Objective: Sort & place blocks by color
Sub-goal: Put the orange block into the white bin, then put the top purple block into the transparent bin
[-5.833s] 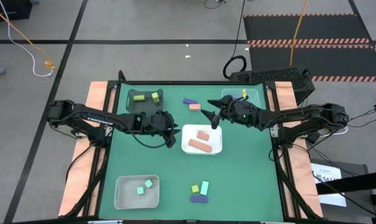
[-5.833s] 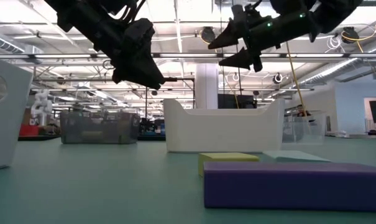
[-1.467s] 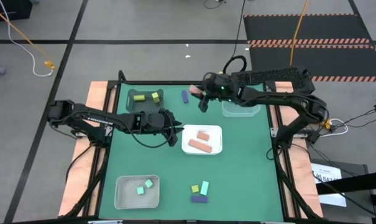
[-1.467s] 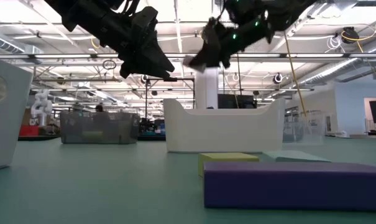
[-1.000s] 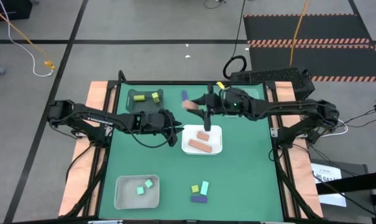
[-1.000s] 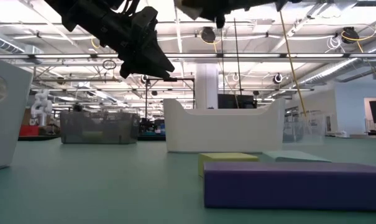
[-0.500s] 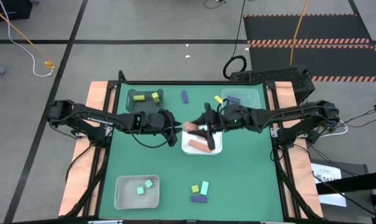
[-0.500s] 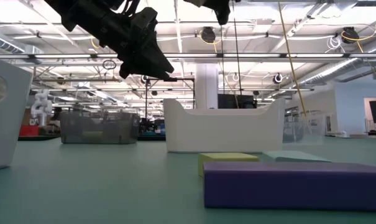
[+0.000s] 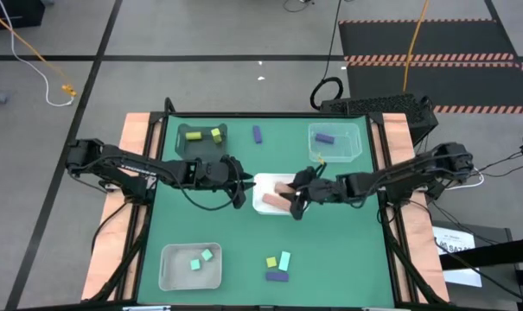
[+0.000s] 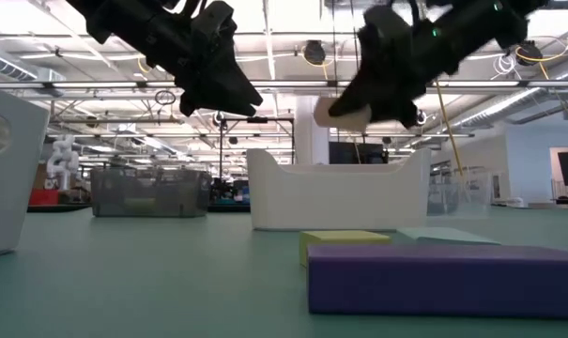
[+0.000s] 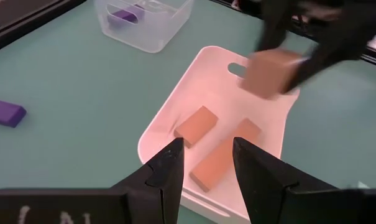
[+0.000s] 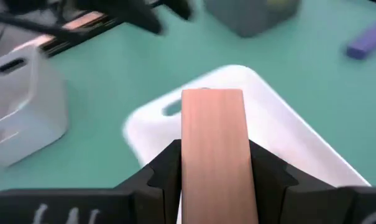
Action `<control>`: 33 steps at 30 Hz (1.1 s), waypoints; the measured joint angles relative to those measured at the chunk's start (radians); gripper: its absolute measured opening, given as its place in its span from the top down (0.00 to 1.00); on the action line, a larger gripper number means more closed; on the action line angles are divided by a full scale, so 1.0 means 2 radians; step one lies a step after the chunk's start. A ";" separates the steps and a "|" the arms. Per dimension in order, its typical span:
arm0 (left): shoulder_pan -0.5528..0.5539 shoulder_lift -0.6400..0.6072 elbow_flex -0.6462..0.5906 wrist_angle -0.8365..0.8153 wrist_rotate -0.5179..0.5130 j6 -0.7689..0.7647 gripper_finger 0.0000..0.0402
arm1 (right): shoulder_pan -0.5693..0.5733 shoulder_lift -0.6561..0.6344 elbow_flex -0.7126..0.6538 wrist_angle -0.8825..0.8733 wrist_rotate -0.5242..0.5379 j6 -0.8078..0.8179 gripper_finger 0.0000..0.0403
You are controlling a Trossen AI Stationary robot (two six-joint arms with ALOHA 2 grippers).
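Note:
A salmon-pink bar block (image 12: 213,143) hangs above the white tray (image 9: 261,181), with my right gripper (image 9: 294,197) shut on it. The low view shows this block (image 10: 345,111) high off the table. Two more salmon blocks (image 11: 197,124) (image 11: 222,158) lie flat in the tray. My left gripper (image 11: 206,171) hovers open at the tray's left side (image 9: 239,184) with nothing between its fingers. One purple block (image 9: 257,133) lies on the table at the far side. Yellow, mint and purple blocks (image 9: 278,263) lie near the front edge. My right gripper pinches the salmon bar by its two long sides (image 12: 188,168), one finger (image 12: 166,171) on each. The fingers come slanting down from the table's right and lie along the bar, whose free end (image 11: 271,73) sticks out ahead of them. The bar is clear of the tray.
A clear tray (image 9: 334,142) with a purple block stands at the far right. A dark grey tray (image 9: 200,136) with yellow blocks stands at the far left. A white bin (image 9: 190,266) with mint blocks stands at the near left. Bare mat lies between the trays.
My right gripper has carried the salmon bar from the table's far side toward the near edge and down, ending over the white tray, and its wrist has rolled on the way. The bar lay on the table at first and is now in its hold.

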 joint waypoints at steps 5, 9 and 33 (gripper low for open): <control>0.000 0.000 0.000 0.000 0.000 0.000 0.65 | -0.002 -0.001 -0.060 0.065 0.008 0.039 0.70; 0.002 0.000 0.000 0.000 0.000 0.003 0.65 | -0.009 -0.001 -0.092 0.114 0.007 0.060 0.67; 0.029 0.009 0.000 0.117 -0.027 0.013 0.65 | -0.039 -0.026 -0.106 0.241 0.005 -0.069 0.44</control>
